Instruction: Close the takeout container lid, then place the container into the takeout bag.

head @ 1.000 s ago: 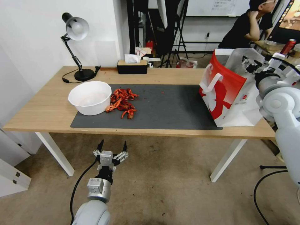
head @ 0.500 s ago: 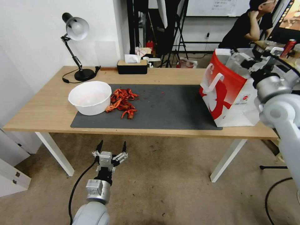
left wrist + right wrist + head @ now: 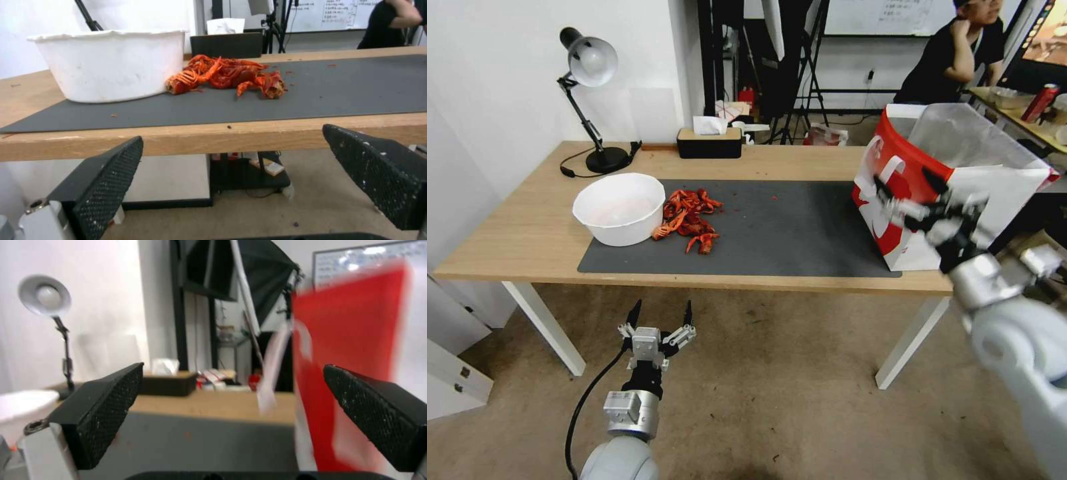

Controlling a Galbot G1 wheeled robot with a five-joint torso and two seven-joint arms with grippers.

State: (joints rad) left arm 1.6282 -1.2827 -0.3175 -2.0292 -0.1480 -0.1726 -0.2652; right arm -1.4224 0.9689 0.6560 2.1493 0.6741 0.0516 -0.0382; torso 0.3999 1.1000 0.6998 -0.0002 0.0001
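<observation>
- Head view: the right gripper (image 3: 914, 200), which a second ago was up over the mouth of the large red-and-white paper takeout bag (image 3: 904, 200), has come out and down. It now hangs in front of the bag's printed face, near the table's (image 3: 514, 233) front edge, fingers spread wide and holding nothing. The bag stands upright at the right end of the dark grey mat (image 3: 787, 227). The small clear clamshell container is not on the table; I judge that it now lies inside the bag, though the translucent liner (image 3: 960, 137) hides the contents.
- Head view, left side: the left gripper (image 3: 657, 320) is parked below the table edge, much as before, open and empty. The round white bowl (image 3: 619, 208) and the heap of red crayfish shells (image 3: 690, 217) have not shifted.
- Left wrist view: both black ribbed fingers (image 3: 106, 186) stand wide apart with only floor and table edge between them.
- Right wrist view: the fingers (image 3: 100, 413) are wide apart and empty; the bag's red side (image 3: 351, 350) is smeared, which suggests the arm is moving.
- Judgement: the placing looks done, and the right arm is withdrawing.
</observation>
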